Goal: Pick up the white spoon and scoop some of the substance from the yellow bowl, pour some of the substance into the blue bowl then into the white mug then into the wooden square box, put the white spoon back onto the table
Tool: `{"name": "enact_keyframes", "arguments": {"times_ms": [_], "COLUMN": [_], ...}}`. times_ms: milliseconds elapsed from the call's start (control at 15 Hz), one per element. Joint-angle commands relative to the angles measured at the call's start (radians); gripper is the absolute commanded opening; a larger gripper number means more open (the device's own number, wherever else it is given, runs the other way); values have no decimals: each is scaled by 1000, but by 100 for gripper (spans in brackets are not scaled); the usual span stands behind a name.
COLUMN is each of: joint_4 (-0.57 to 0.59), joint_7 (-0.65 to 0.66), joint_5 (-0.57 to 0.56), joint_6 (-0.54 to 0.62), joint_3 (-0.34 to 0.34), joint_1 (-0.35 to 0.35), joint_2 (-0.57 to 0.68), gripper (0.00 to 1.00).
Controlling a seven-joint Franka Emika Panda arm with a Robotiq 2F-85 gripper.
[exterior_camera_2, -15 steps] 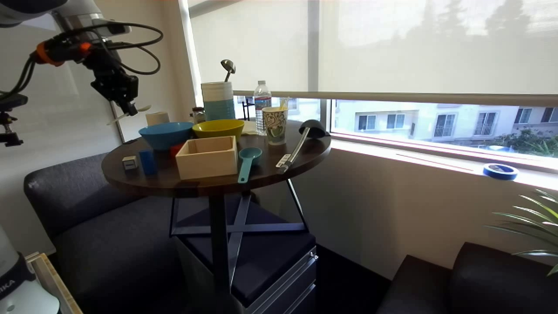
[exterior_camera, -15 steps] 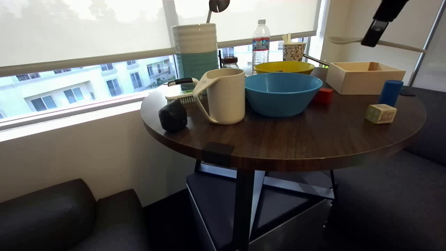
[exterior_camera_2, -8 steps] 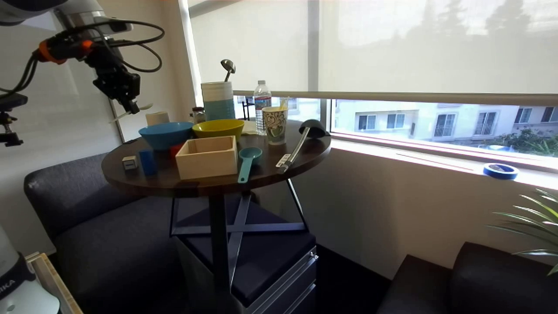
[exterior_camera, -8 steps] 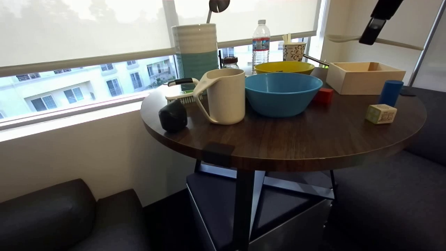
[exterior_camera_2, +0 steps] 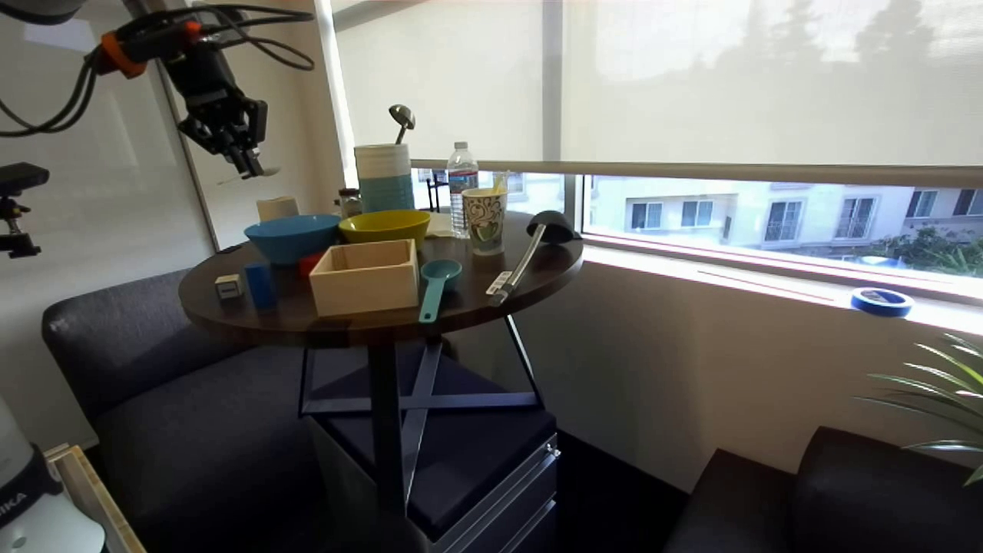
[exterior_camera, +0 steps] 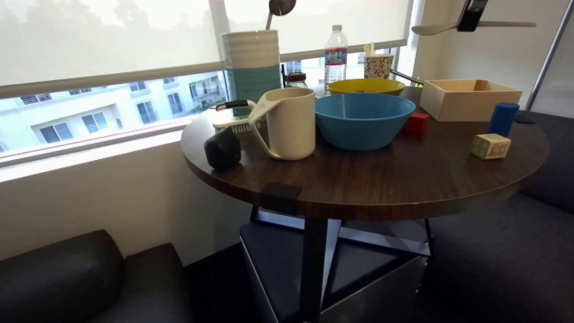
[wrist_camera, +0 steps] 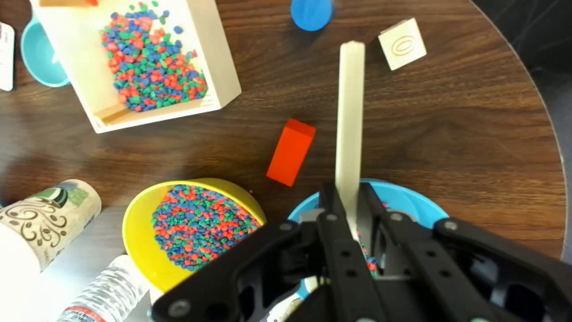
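Note:
High over the dark table [exterior_camera: 358, 179], my gripper [exterior_camera: 468, 24] is shut on the white spoon [exterior_camera: 506, 24], gripping partway along it. In the wrist view the handle [wrist_camera: 351, 116] sticks out past the fingertips; the spoon's oval end is hidden there. Below the gripper sits the blue bowl [wrist_camera: 406, 199], partly covered, with some coloured granules visible. Red, blue and green granules [wrist_camera: 201, 223] fill the yellow bowl [wrist_camera: 143, 237]. More lie in the wooden square box [wrist_camera: 219, 53]. The white mug [exterior_camera: 293, 123] stands beside the blue bowl. Whether the spoon carries granules I cannot tell.
A red block [wrist_camera: 291, 154], blue cylinder [exterior_camera_2: 260, 286] and wooden cube [exterior_camera_2: 229, 287] stand near the bowls and box. Tall items at the back are a water bottle [exterior_camera: 336, 58], patterned cup [exterior_camera_2: 484, 223] and beige-teal cylinder [exterior_camera: 251, 67]. A turquoise scoop [exterior_camera_2: 435, 296] and ladle [exterior_camera_2: 530, 253] lie beyond the box.
My gripper has risen with the spoon and turned to point more steeply down. The spoon's handle end has come up, leaving it nearly level. Things on the table have stayed put.

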Motion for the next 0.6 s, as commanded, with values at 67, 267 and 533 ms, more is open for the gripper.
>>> {"name": "enact_keyframes", "arguments": {"times_ms": [67, 267, 533], "joint_4": [254, 331, 355], "joint_7": [-119, -201, -212], "joint_5": [-119, -194, -244], "joint_6": [-144, -169, -132], "joint_3": [0, -3, -8], "joint_1": [-2, -2, -14], "joint_2": [263, 373, 448], "gripper": [3, 3, 3]}}
